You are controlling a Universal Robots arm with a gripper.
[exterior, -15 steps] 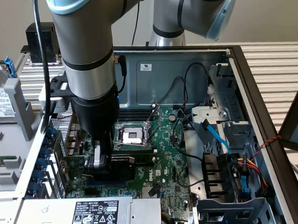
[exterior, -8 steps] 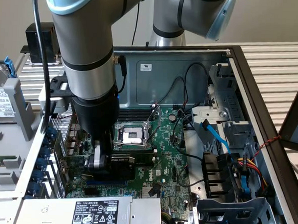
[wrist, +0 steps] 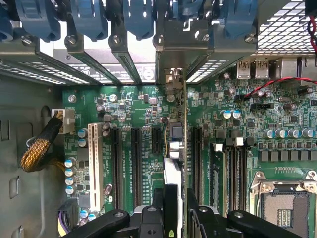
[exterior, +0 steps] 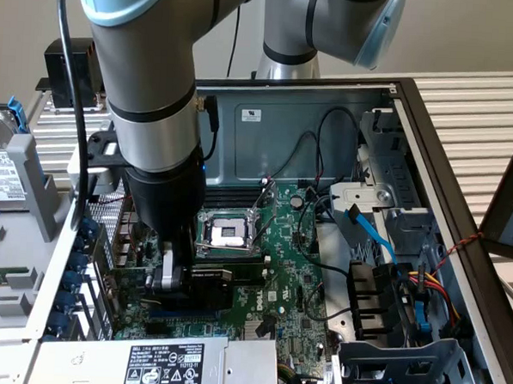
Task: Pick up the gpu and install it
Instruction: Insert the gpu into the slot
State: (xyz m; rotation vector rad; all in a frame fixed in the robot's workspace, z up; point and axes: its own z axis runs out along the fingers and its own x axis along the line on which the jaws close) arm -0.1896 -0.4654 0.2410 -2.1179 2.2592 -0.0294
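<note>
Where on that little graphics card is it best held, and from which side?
By its upper edge, pinching the two flat faces from above. The gpu stands on edge over the motherboard slots, as the end effector holds it, so its connector edge stays free.

the arm (exterior: 157,109) hides much of the motherboard (exterior: 296,254) beneath it.
</note>
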